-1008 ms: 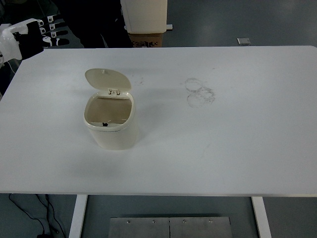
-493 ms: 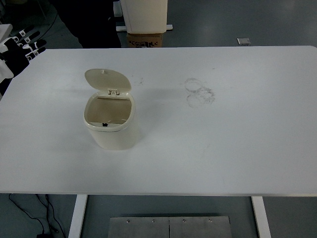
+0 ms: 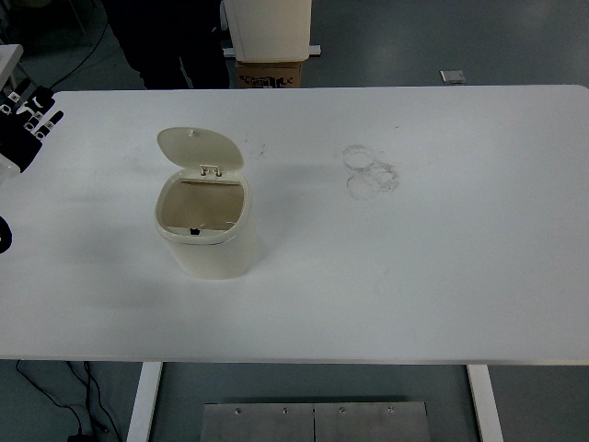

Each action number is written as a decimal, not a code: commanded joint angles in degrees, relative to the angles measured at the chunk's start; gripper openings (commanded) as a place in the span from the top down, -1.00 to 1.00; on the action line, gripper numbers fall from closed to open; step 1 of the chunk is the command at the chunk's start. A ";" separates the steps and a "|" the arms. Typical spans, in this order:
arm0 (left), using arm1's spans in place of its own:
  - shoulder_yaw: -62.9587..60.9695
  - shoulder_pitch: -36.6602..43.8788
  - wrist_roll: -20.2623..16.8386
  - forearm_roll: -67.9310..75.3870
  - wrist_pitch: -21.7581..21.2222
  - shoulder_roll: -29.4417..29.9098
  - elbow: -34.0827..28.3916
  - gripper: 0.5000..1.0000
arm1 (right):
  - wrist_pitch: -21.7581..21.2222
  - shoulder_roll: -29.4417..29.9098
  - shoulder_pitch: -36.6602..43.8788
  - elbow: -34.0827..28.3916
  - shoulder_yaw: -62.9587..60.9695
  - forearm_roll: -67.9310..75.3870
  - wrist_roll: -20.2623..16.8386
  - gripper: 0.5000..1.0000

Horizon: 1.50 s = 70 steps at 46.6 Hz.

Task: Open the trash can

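Landmark = small cream plastic trash can (image 3: pixel 206 235), oval body, standing upright on the wide white table top (image 3: pixel 414 276).

Nearest the robot, below can: table's front edge, white legs, a grey metal plate (image 3: pixel 315 421) on the floor, dark cable off to the lower left.

Can itself: sits left of table centre. Hinged cream lid (image 3: pixel 199 149) is swung up and back, resting open behind the mouth w/ hinge clip showing. Inside looks empty, brownish walls; small dark latch bit at the near rim. Judgement: task reads as done, lid already off the mouth.

Right of can, well apart: faint ring-shaped scuff marks (image 3: pixel 370 171) on the table top.

Left of can, at the frame edge, well apart: left hand (image 3: pixel 20 124), black w/ white segments on the fingers (image 3: pixel 37 118). Fingers look extended and loose, holding nothing. Only part of it shows. A second dark bit of the arm lower at same edge. Right hand: not seen.

Beyond can, past far table edge: cream bin-like box (image 3: pixel 268 28) over a brown cardboard carton (image 3: pixel 269 74); a dark-clothed person stands there, only partly seen.

Risks (judgement):
- lid stands near upright; a table jolt or arm swing could drop it shut.
- can looks light, unanchored; a brush from the left arm could tip or slide it.
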<state>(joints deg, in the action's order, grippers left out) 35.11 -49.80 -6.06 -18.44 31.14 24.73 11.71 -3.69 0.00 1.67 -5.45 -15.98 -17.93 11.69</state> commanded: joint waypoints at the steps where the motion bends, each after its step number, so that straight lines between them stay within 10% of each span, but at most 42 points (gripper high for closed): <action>1: 0.49 0.32 -0.01 -0.02 0.06 -0.03 0.07 -1.00 | 0.00 0.00 0.00 0.00 -0.01 0.00 0.00 -0.97; 70: 0.58 4.36 -0.89 0.07 0.68 -0.29 0.25 -1.00 | 0.00 0.00 0.09 0.00 -0.01 0.09 0.00 -0.97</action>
<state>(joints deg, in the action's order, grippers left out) 35.68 -45.53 -6.95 -18.37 31.78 24.28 11.95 -3.69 0.00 1.67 -5.45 -15.96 -17.95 11.69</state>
